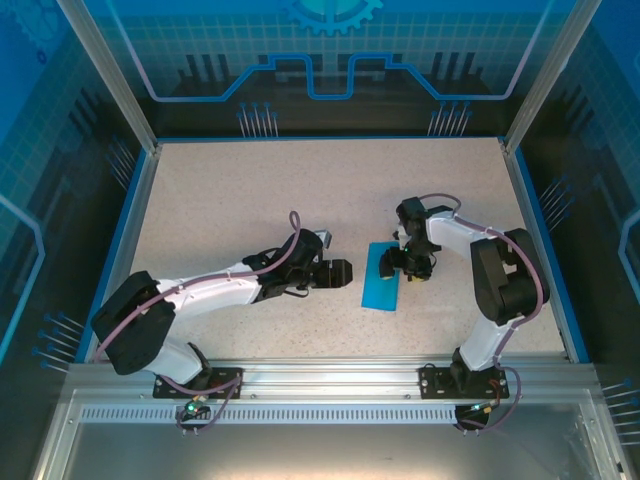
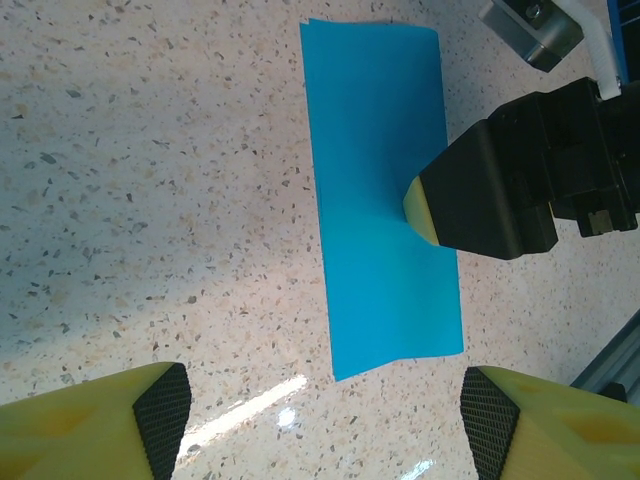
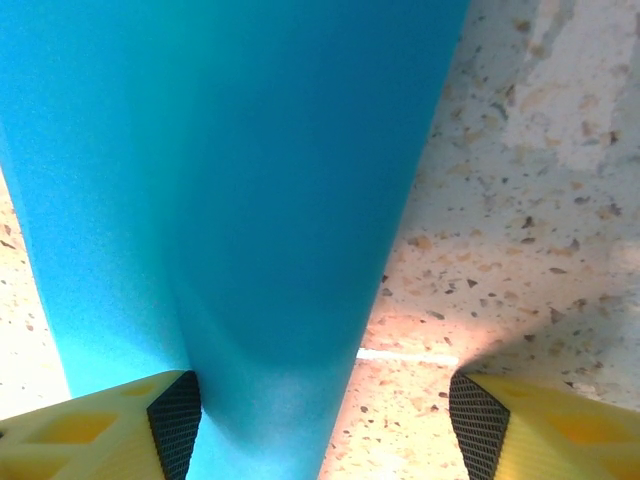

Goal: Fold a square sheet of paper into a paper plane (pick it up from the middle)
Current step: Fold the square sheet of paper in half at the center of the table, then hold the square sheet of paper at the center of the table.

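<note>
Workpiece: thin bright blue paper sheet (image 1: 382, 277) lay flat on the speckled beige tabletop (image 1: 250, 200), between the two grippers. It showed as a narrow rectangle, judged to be folded once in half.
Plane status: no pointed nose and no centre ridge were visible, so the task was judged to be at an early fold.
Left gripper: left gripper (image 1: 342, 272) hovered near the sheet on its left side, fingers spread wide, grasping nothing and clear of the paper.
Right gripper: right gripper (image 1: 405, 262) stood over the sheet's right long edge with fingers parted. One yellow fingertip (image 2: 420, 205) pressed on the paper and the other stood over bare tabletop. Nothing was clasped.
Risk, slip: a sideways push from the left gripper could slide the sheet under the single pinning fingertip, since one point of contact allowed rotation.
Risk, skewed crease: a sheet rotated in this way would fold off-axis and give a lopsided plane.
Risk, crumple: a fingertip dragged across the thin paper could buckle it instead of lifting an edge.
Risk, collision: the grippers worked close together and could meet over the sheet.
Markings: no legible writing was found on the paper or the grippers. The rear panel carried a blue gear graphic (image 1: 330, 15) without readable words.
</note>
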Motion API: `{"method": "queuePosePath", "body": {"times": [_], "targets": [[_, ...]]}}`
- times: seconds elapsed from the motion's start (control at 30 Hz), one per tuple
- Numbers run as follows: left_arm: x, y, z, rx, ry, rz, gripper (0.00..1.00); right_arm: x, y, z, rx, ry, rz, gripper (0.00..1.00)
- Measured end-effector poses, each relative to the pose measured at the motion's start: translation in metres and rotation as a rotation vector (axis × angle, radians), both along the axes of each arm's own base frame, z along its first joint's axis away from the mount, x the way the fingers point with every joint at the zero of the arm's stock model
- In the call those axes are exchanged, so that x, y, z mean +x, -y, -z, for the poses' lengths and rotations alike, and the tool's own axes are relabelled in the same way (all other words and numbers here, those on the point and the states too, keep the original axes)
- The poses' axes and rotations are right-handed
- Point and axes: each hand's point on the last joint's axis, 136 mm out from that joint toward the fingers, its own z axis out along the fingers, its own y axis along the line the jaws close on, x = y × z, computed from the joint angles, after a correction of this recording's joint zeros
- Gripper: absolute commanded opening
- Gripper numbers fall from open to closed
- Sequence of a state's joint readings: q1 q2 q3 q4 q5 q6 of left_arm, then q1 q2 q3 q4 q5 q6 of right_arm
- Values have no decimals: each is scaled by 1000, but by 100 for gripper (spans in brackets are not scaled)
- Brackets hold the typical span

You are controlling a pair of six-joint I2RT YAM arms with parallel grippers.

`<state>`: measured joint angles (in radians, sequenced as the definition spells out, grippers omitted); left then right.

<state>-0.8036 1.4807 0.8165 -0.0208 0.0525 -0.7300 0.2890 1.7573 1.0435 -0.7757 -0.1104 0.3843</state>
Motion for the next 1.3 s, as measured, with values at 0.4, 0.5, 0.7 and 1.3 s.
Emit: {"method": "queuePosePath", "body": {"times": [0.4,0.5,0.7,1.3], "targets": [[5,2,-3,-1,10,-8,76,-1,-2,0,-15,-24,-35,74],[5,2,-2,1,8,-8,76,-1,-2,0,-19,-27,-39,74],[6,4,-3,0,8,-8,70,-1,-1,1,-28,-33,-41,74],[24,48,8,-21,-74,34,20,0,0,1,-38,-35,-32,73]]}}
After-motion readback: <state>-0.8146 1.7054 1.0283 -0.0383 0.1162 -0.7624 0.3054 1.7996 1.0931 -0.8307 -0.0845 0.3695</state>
